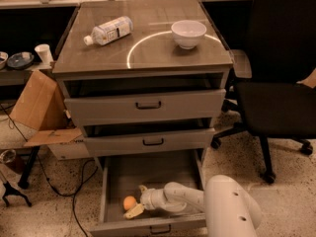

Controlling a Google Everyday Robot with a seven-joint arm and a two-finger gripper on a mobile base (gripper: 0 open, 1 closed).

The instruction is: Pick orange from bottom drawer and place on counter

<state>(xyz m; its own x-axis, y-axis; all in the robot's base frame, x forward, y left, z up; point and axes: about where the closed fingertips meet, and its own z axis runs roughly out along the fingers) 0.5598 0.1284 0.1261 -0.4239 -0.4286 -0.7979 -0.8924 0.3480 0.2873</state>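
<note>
The orange (pixel 129 202) lies on the floor of the open bottom drawer (pixel 148 174), near its front left corner. My gripper (pixel 138 200) reaches into the drawer from the right, low over the floor. It is open, with one fingertip beyond the orange and the other in front of it. The orange sits at the mouth of the jaws, and I cannot tell whether they touch it. The counter (pixel 148 53) is the glossy top of the cabinet, with a bright curved reflection on it.
A white bowl (pixel 188 33) and a plastic bottle (pixel 108 31) lying on its side are on the counter. The two upper drawers stand slightly open. A black office chair (pixel 281 88) is to the right. A cardboard box (pixel 42 107), cables and a cup (pixel 43 53) are to the left.
</note>
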